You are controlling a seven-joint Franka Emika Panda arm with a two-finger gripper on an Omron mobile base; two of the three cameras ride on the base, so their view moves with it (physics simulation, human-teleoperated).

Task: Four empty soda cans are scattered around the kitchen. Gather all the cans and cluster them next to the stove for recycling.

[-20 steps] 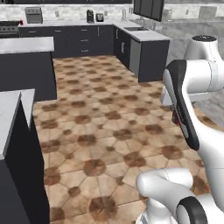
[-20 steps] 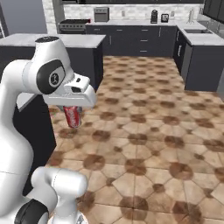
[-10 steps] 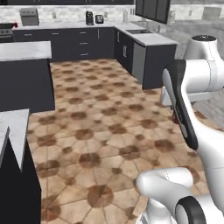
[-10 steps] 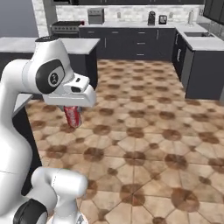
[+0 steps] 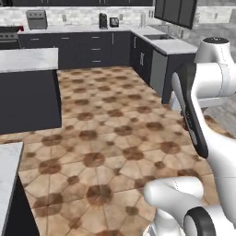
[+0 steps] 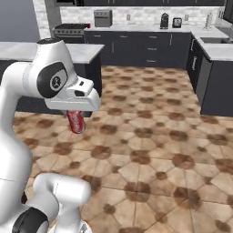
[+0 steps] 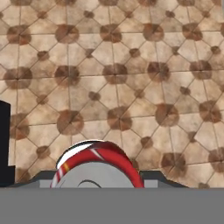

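Red soda can [image 6: 76, 121] clamped in the claw [image 6: 77, 113], jaws narrowed on it, above tile floor [image 6: 150, 150]

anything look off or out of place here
Nothing stands out. The gripper is shut on a red soda can, held upright above the tile floor; no spill or damage shows.

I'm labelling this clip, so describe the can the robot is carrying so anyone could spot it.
Find the white arm over the tiled floor, near the dark island. Under its hand hangs a small can, clamped in the jaws. It is red with a silver top, the one bright thing among browns and blacks.
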